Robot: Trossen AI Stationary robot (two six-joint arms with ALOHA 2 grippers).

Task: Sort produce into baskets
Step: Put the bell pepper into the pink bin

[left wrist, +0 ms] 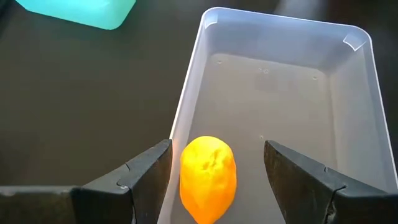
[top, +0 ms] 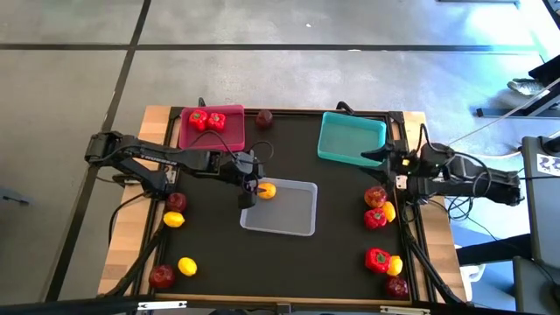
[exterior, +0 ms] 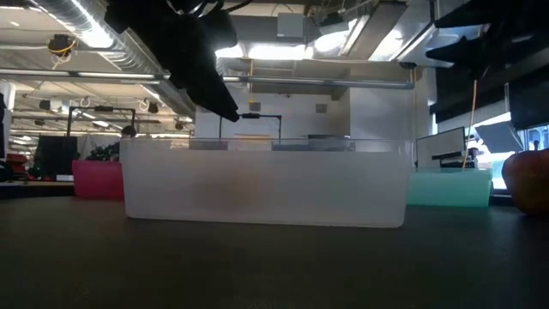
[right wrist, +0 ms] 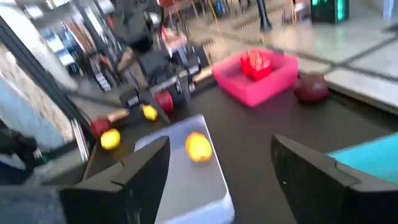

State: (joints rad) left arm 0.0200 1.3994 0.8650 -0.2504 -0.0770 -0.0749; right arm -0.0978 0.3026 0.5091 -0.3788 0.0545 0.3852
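My left gripper (top: 255,190) (left wrist: 217,149) is open over the left end of the translucent grey-white tray (top: 289,210). A yellow lemon (left wrist: 208,177) (top: 267,190) sits between its fingers with a gap on each side, just inside the tray's left wall; whether it rests on the tray floor I cannot tell. The pink tray (top: 229,133) holds two red peppers (top: 207,120). The teal tray (top: 350,138) stands at the far right. My right gripper (top: 385,166) (right wrist: 221,149) is open and empty beside the teal tray.
An apple (top: 263,118) lies at the far edge. At the left lie an apple (top: 176,201), two lemons (top: 174,220) (top: 186,265) and another apple (top: 161,276). At the right lie peppers (top: 375,197) (top: 377,259), lemons (top: 388,211) and an apple (top: 396,286).
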